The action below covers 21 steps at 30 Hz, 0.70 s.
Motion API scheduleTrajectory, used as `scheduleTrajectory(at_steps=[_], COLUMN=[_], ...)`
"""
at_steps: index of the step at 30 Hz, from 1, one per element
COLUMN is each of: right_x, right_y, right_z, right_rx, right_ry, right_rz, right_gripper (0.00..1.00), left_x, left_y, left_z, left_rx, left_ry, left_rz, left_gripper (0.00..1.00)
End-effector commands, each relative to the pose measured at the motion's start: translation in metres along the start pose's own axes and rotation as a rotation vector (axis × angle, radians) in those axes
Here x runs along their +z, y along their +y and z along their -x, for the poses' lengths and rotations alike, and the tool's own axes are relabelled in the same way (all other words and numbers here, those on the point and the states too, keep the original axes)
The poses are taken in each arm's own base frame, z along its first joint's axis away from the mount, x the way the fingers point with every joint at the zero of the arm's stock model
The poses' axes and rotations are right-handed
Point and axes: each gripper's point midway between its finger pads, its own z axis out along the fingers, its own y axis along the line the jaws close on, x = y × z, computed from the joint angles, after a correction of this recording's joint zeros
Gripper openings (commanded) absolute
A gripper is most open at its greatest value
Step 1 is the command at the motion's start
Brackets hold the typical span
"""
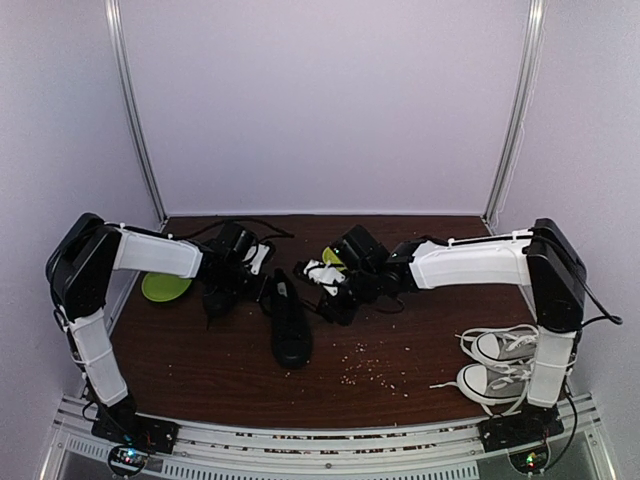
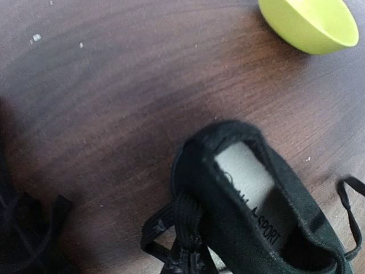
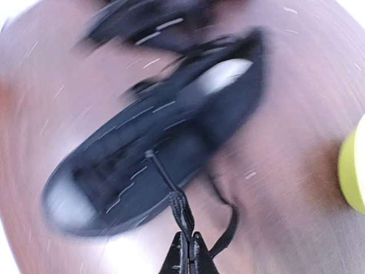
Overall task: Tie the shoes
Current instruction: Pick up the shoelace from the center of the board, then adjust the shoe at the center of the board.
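Right gripper [image 3: 189, 244] was clamped on a thin black lace [image 3: 181, 210], with 1 black low-top fabric sneaker [image 3: 142, 142] lying just beyond its fingertips on the dark wooden table [image 1: 200, 370]; left gripper [image 1: 258, 258] was closed near the heel.

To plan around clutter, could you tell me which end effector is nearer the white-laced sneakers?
Right. The right end effector, pinching a black lace, is mid-table, left of the white-laced sneakers and farther back; the left end effector is farther left again.
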Motion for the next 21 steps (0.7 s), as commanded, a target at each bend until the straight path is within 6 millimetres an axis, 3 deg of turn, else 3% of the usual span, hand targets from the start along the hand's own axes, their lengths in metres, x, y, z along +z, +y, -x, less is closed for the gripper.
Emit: scheduleTrajectory(at_steps=[1,5,10,13,17,21], right_x=[0.030,0.053,0.062,0.059,0.048,0.036], right_y=[-0.035,-0.030,0.003,0.024,0.032,0.040], right_z=[0.028,0.015,0.009,0.010,0.011,0.002], right_rx=[0.362,0.479,0.478,0.452,0.453,0.468], right_ry=[-0.107,-0.056,-0.017,-0.020,-0.041,-0.019], right_rz=[-0.070,-0.045,0.055,0.114,0.135,0.145], right_gripper=[0.00,0.00,0.00,0.00,0.00,0.00], left_x=[0.008,0.004,-0.006,-0.013,-0.024,-0.025], left_y=[-0.014,-0.040,-0.067,-0.088,-0.123,-0.131], left_z=[-0.007,-0.022,-0.050,-0.055,-0.070,-0.077], left_rx=[-0.070,-0.085,-0.080,-0.056,-0.023,0.005], left_ry=[0.057,0.107,0.177,0.197,0.238,0.251], left_rz=[-0.090,-0.221,-0.333,-0.397,-0.508,-0.509], left_gripper=[0.00,0.00,0.00,0.00,0.00,0.00])
